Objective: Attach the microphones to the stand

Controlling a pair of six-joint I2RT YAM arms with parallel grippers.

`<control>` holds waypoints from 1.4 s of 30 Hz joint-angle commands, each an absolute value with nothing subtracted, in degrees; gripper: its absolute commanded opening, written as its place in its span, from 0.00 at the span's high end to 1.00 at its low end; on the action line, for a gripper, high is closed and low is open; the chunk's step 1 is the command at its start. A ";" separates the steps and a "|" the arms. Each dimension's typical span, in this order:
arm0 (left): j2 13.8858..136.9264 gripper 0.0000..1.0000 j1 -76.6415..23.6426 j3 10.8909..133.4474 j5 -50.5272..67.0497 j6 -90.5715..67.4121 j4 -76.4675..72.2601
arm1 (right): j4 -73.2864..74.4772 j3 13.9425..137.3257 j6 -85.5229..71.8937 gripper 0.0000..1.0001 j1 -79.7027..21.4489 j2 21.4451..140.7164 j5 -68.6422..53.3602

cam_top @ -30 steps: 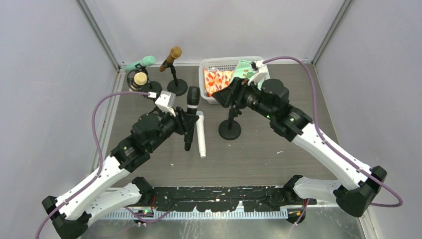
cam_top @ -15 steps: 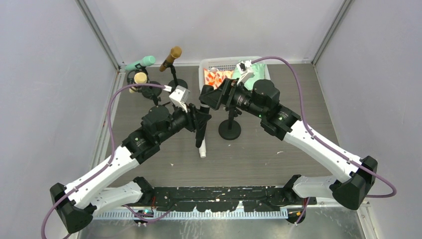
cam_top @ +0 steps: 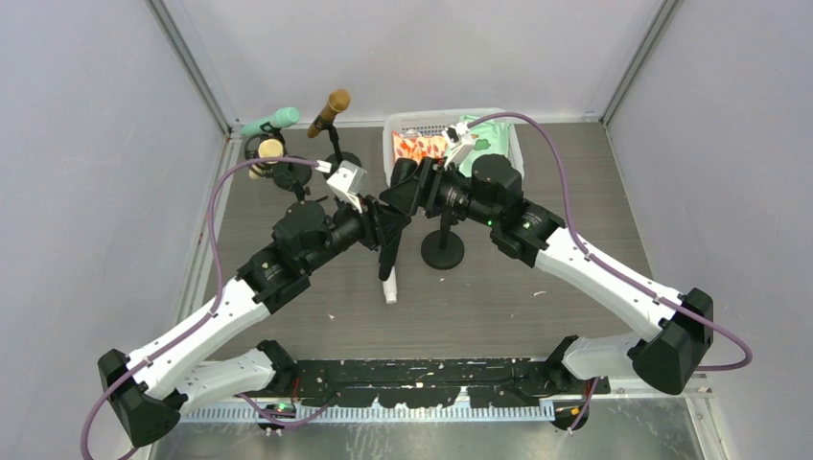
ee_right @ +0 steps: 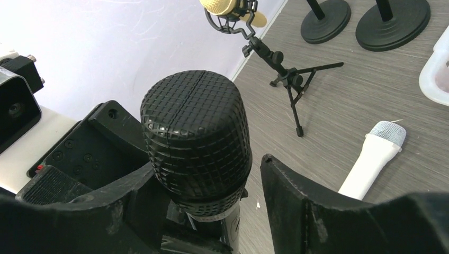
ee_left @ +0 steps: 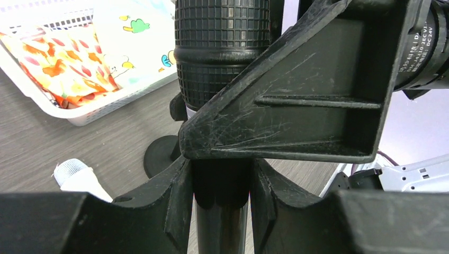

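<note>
black microphone (ee_right: 193,143) | left gripper (ee_left: 221,197) clenched on handle | right gripper (ee_right: 209,197) straddles head, unclosed, slim gap 1 side | white microphone (ee_right: 370,159) near

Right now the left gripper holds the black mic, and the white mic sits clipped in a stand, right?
Not quite. The left gripper does hold the black mic, but the white mic lies flat on the table, in no stand. The right wrist view shows it.
</note>
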State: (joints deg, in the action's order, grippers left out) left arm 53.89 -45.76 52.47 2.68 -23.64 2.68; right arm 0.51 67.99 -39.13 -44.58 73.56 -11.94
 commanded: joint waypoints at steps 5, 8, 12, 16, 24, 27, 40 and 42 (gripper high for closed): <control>53.79 0.98 -45.90 54.30 4.13 -23.61 -1.16 | -3.26 67.27 -37.06 0.52 -45.00 74.46 -11.37; 53.49 0.83 -45.88 53.91 3.53 -23.55 -0.88 | -5.48 66.47 -36.87 0.65 -45.00 73.96 -10.26; 53.35 0.46 -45.88 54.51 1.93 -23.97 0.52 | -10.06 64.74 -36.85 0.91 -44.99 71.46 -4.20; 53.31 0.01 -45.88 55.48 -0.90 -26.44 3.05 | -17.20 62.57 -34.02 0.99 -44.94 69.11 9.75; 54.50 0.00 -50.09 56.12 -11.22 -30.97 3.64 | -35.15 61.62 -23.42 0.99 -39.48 69.58 31.58; 57.77 0.00 -53.75 57.63 -17.11 -29.72 3.08 | -35.85 62.68 -23.75 0.99 -35.28 68.70 33.26; 82.93 0.00 -59.42 78.60 -29.64 -28.51 14.53 | -25.22 57.15 -4.41 0.99 -28.26 56.80 36.23; 86.00 0.00 -60.19 81.55 -31.41 -28.64 17.25 | -22.27 56.31 -4.61 0.99 -28.00 54.48 36.06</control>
